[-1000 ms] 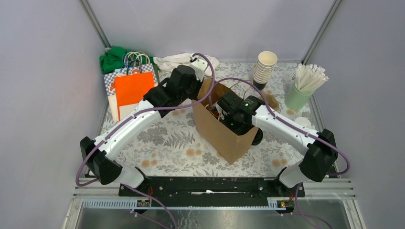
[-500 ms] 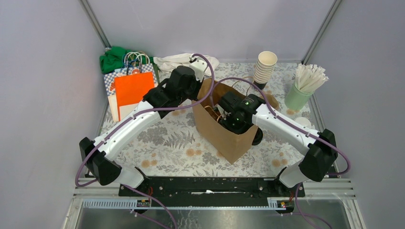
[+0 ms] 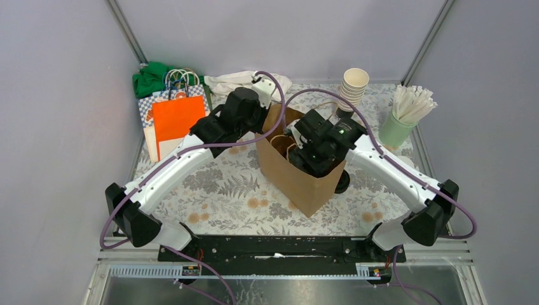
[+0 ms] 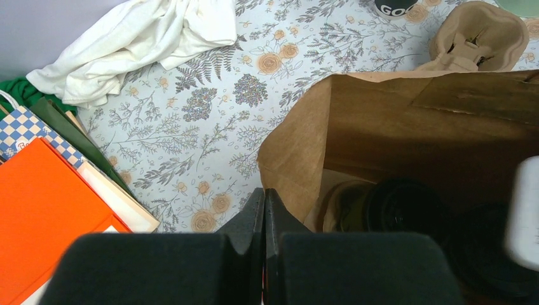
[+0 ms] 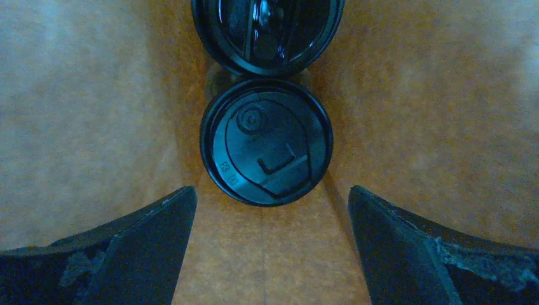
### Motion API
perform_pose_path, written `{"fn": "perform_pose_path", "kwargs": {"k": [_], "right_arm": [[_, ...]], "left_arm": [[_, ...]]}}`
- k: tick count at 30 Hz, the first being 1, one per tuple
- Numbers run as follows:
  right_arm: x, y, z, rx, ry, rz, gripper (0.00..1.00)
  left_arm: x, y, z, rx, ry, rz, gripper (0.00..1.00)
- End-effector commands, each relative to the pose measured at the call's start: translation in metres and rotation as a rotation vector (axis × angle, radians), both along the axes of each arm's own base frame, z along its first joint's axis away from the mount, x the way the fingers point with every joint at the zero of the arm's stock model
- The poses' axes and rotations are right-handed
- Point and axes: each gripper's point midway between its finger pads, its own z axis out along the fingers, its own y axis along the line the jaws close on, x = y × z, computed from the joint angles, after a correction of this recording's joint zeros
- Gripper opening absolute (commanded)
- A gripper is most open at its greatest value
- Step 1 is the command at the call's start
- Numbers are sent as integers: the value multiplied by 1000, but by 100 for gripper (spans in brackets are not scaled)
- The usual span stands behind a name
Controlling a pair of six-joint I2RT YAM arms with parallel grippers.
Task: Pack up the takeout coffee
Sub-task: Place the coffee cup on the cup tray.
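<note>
The table (image 3: 216, 190) has a flat cloth on it, printed with ferns and flowers. In the middle stands the bag (image 3: 295, 181). It is brown paper, boxy, with sharp folds and an open top. It has not moved.

The right arm (image 3: 388, 168) has moved. A second ago its wrist was low in the bag's mouth. Now the wrist is higher and farther back, and the elbow sticks out more to the right. The left arm (image 3: 171, 168) has stayed put.

The right gripper (image 5: 272, 194) points straight down into the bag. Its two dark fingers are spread wide apart and hold nothing.

The left gripper (image 4: 264, 197) sits at the bag's far left corner. Its fingers are pressed tight together, right at the paper rim. I cannot tell if paper is pinched between them.

Two cups are down in the bag, and only their tops show. One cup (image 5: 266, 141) has a round black plastic lid, smooth, with a small ring and a bent tab. The other cup (image 5: 267, 32) sits rim to rim with it. Its lid is shiny black too.
</note>
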Motion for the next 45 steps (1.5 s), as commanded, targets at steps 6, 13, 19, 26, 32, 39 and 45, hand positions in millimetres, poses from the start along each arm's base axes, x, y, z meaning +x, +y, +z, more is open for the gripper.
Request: {"fn": "perform_pose_path", "kwargs": {"k": [6,13,19,26,32,39,45], "right_arm": [[12,10,62,163,-170,32,97],[18,11,82,190,-229,45,98],[27,18,113,299,-352,45,100],[52,25,155,389,-554,31,100],[73,21,172,376,-637,-31,100],[96,-6,173,456,-564,-196,93],[93,-9,168,527,-464,-242,85]], "left_arm": [[-1,2,17,-38,-50,-11,0],[-3,2,16,-39,-48,-13,0],[-3,3,14,-35,-44,-9,0],[-4,2,14,-36,-41,-15,0],[-4,2,14,-41,-40,-15,0],[-10,3,9,-33,-27,-21,0],[-11,1,9,-31,-26,-23,0]]}}
